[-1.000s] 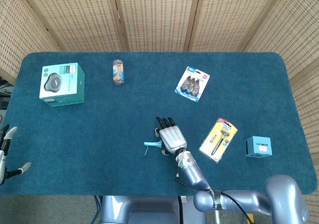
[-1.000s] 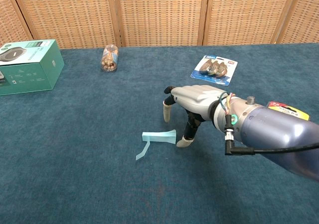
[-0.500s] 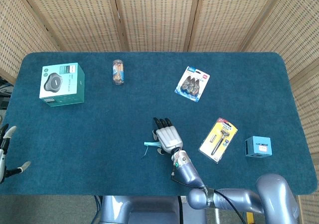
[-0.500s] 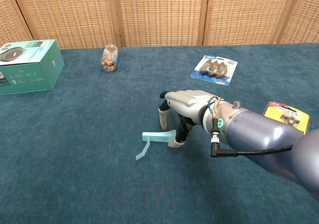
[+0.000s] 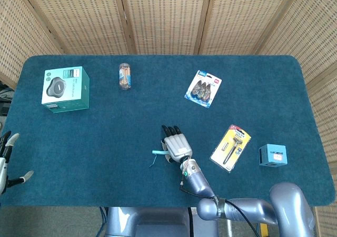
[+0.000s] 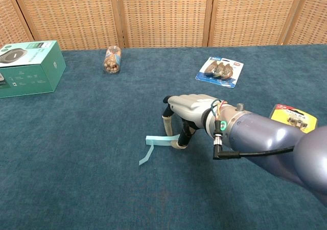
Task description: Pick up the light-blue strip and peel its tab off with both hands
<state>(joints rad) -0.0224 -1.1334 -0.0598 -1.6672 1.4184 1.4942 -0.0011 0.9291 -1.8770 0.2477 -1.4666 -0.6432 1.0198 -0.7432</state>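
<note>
The light-blue strip [image 6: 159, 140] lies flat on the blue cloth, and its loose tab curls down to the left; in the head view the strip [image 5: 157, 152] shows just left of my right hand. My right hand [image 6: 193, 106] hovers palm down over the strip's right end, fingers pointing at the cloth and spread. Its thumb tip touches that end, and another finger stands on the cloth just behind it. The strip is not lifted. My left hand [image 5: 6, 160] hangs at the far left edge of the head view, fingers apart, holding nothing.
A green box [image 5: 65, 88] and a small jar [image 5: 125, 76] lie at the back left. A blister pack [image 5: 203, 88] lies at the back centre. A razor pack [image 5: 230, 146] and a small blue box [image 5: 273, 155] sit right of my right hand.
My right hand has slid left and lowered onto the strip's right end. The strip and my left hand have stayed where they were.
</note>
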